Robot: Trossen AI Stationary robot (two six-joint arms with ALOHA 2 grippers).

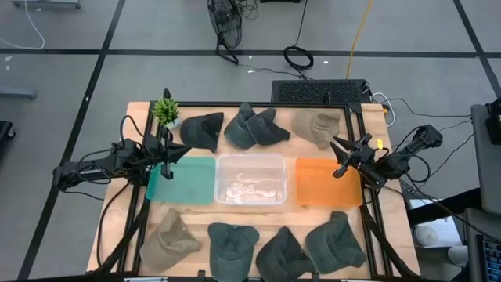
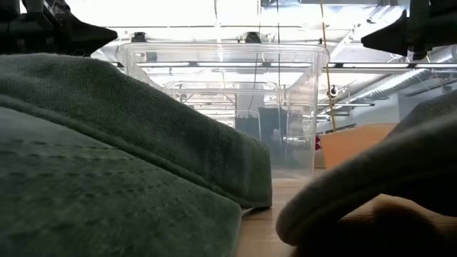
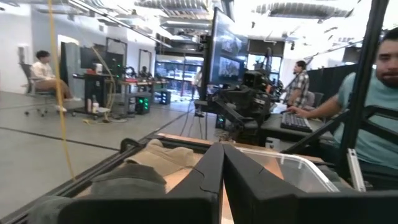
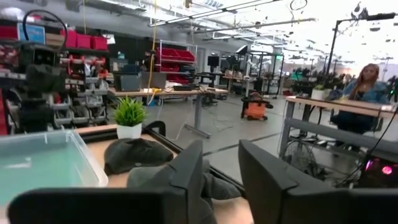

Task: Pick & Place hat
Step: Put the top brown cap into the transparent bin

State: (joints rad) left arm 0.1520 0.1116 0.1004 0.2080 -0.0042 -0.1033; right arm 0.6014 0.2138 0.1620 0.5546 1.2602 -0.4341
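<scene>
My left gripper [image 1: 182, 153] is pinched closed and empty; my right gripper [image 1: 341, 159] stands parted, holding nothing. The nearest hat [image 1: 317, 128] lies just beyond the right one. From table level, hats [image 2: 107, 164] block part of the clear bin [image 2: 221, 78].

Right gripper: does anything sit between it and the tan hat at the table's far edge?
Nothing visible does. The right gripper, fingers apart and empty, hovers over the orange mat; the crumpled tan fabric hat lies just beyond, with only bare wooden table between.

Near hat [image 2: 107, 164] blurred, fills low view, front row hats [image 1: 235, 262] cropped
</scene>
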